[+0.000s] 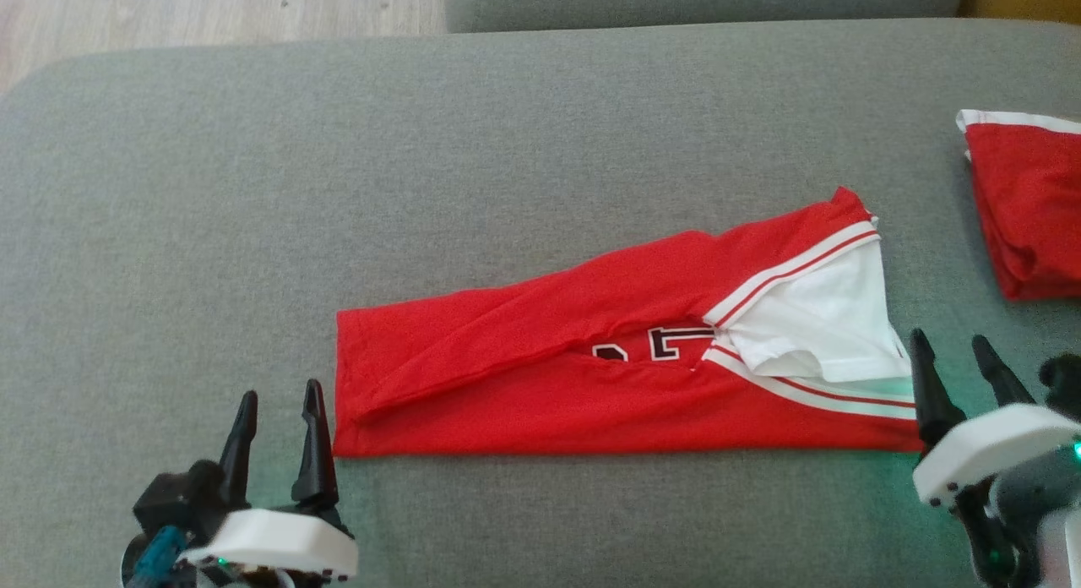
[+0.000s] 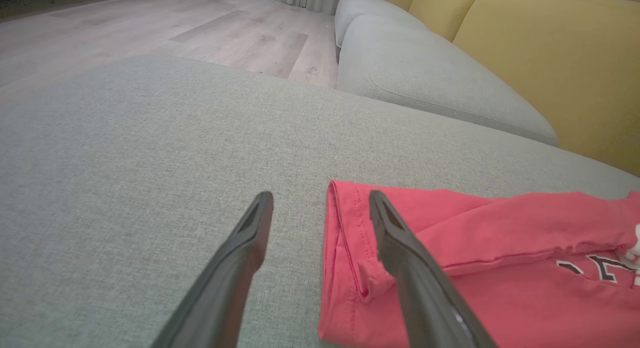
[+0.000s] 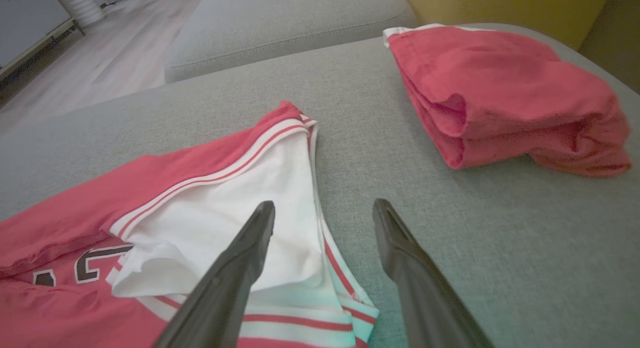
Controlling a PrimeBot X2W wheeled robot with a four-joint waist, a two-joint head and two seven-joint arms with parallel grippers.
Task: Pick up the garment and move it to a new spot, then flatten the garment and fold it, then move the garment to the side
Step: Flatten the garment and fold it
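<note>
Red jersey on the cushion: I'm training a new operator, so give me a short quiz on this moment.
1. True or false: the left pincer is clamped on the hem of the red jersey.
2. Which end of the jersey shows the white section? A) the end by the right pincer; B) the end by the left pincer; C) neither end.
3. What else lies on the grey cushion, apart from the jersey?

Key
1. False: its jaws stand wide apart and hold nothing.
2. A.
3. A second red garment, folded, at the far right.
</note>
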